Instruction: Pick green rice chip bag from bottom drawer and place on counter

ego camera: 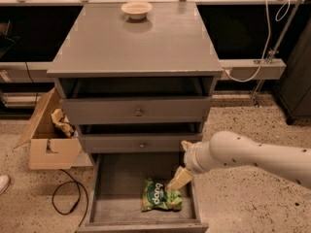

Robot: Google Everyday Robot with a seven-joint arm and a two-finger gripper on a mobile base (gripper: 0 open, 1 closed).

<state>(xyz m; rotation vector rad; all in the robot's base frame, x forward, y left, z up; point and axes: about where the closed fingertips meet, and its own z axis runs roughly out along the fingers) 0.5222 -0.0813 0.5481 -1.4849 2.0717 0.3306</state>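
Far left on the floor, a cardboard box [48, 147] holding crumpled paper [60, 122], well clear of the work. Centre, up top and farther back, the counter [136, 47], broad and flat, with only a bowl [136, 8] at its far edge and plenty of open room for setting down. Below, the bottom drawer [114, 188] pulled out toward the near side, its floor bare across the left half, with low walls at left, right and near. Right of centre on that floor, close to the near wall, the green rice chip bag [160, 197], lying flat with its long axis roughly left to right. Just beyond its far right corner and above it, the gripper [178, 165], fingers spread wide, holding nothing, the lower one close over the bag; contact impossible to judge. Bag thus near-left of and below the jaws. Probably calls for a short drop and shift left, minding the right drawer wall close by and the middle drawer [141, 142] front overhead.
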